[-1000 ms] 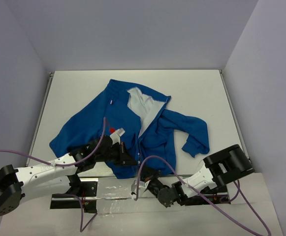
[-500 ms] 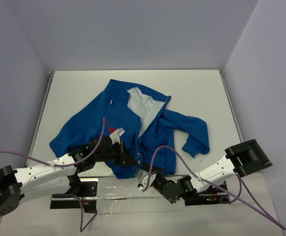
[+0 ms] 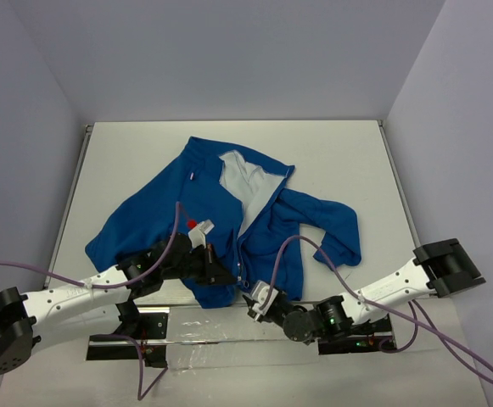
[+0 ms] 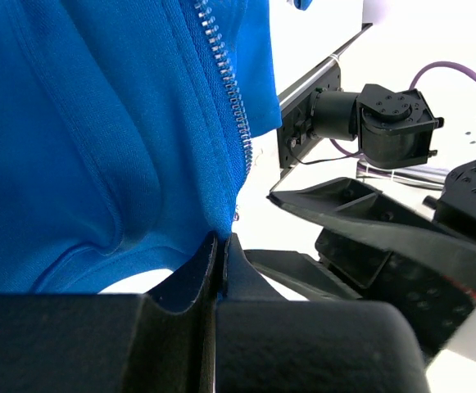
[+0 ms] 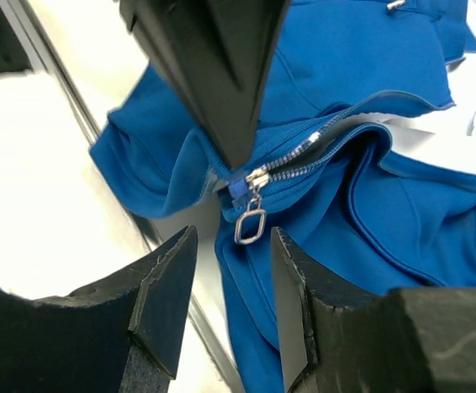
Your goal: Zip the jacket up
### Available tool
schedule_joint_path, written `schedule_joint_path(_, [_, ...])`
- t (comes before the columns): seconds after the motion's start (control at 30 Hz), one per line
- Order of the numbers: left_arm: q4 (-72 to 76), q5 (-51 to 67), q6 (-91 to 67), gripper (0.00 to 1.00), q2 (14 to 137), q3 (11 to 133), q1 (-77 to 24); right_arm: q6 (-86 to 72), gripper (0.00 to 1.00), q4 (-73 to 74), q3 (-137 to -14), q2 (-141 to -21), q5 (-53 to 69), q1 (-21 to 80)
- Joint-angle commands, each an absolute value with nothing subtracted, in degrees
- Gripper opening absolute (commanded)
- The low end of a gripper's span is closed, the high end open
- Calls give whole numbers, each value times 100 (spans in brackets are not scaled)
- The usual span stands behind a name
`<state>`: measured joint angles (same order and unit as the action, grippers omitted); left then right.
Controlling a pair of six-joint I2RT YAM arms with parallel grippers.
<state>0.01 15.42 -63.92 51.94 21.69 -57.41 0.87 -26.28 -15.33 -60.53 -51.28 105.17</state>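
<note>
Where the left jaws close at the hem, we lose sight of the fabric edge itself: in the left wrist view the two black fingers (image 4: 180, 282) press flat together, a fold of blue cloth pinched between them and vanishing into the seam. The jacket (image 3: 170, 225) lies spread on the white bench (image 3: 127, 153), collar toward 12 o'clock, hem at the 6 o'clock edge, sleeves trailing toward 8 and 4 o'clock. Its cloth looks soft and fleecy, with a stitched ridge beside the silver zipper teeth (image 4: 231, 97). A white lining (image 3: 244, 180) shows where the front falls open near the collar.

From above, the slider is too small for us to make out. The right wrist view shows it: a blue tab with a rectangular metal pull ring (image 5: 251, 226) hanging loose. The right jaws stand partway open, gripping nothing, and the ring sits level with the fingertips (image 5: 176, 262). Whether it lies between them or just beyond, we cannot tell. At 12 o'clock in that view, the left arm's black wedge covers the hem.
</note>
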Motion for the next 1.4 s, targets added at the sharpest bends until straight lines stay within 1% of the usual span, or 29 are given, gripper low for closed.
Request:
schedule_joint_path(0.0, [78,1626,-6328,0,5133,2232,-5774,-262,49,-2340,-1573,-6041,-5113,10416])
schedule_joint_path(0.13, [105,1608,-6353,0,5126,2217,-5774,-62,48,-2312,-1761,-6524,-5336,10397])
schedule_joint_path(0.2, [87,1591,-6364,0,5062,2197,-5774,138,45,-2330,-1908,-6936,-5527,10370])
schedule_joint_path(0.3, [44,1582,-6372,0,5002,2180,-5774,20,45,-2364,-1959,-7065,-5511,10302])
schedule_joint_path(0.43, [18,1582,-6366,0,4957,2162,-5774,-184,48,-2487,-1846,-6727,-4934,10011])
schedule_joint_path(0.5, [22,1587,-6363,0,4948,2153,-5774,-193,48,-2514,-1758,-6444,-4466,9783])
schedule_joint_path(0.57, [54,1596,-6357,0,4973,2145,-5774,-124,47,-2534,-1713,-6268,-4245,9603])
schedule_joint_path(0.67, [107,1608,-6363,0,5018,2136,-5774,182,45,-2524,-1705,-6126,-4131,9501])
schedule_joint_path(0.9, [107,1605,-6354,0,5013,2141,-5774,359,44,-2417,-1897,-6446,-4064,9505])
schedule_joint_path(0.93, [91,1598,-6353,0,4987,2136,-5774,377,43,-2447,-1911,-6457,-4083,9510])
schedule_joint_path(1.03, [46,1591,-6338,0,4966,2136,-5774,436,35,-2485,-1933,-6478,-4163,9502])
schedule_joint_path(1.2, [92,1597,-6343,0,4998,2151,-5774,549,17,-2499,-1942,-6410,-4223,9501])
schedule_joint_path(1.23, [97,1600,-6339,0,5001,2153,-5774,554,17,-2490,-1942,-6407,-4240,9507])
schedule_joint_path(1.37, [106,1613,-6319,0,5027,2162,-5774,660,7,-2451,-1929,-6367,-4311,9505])
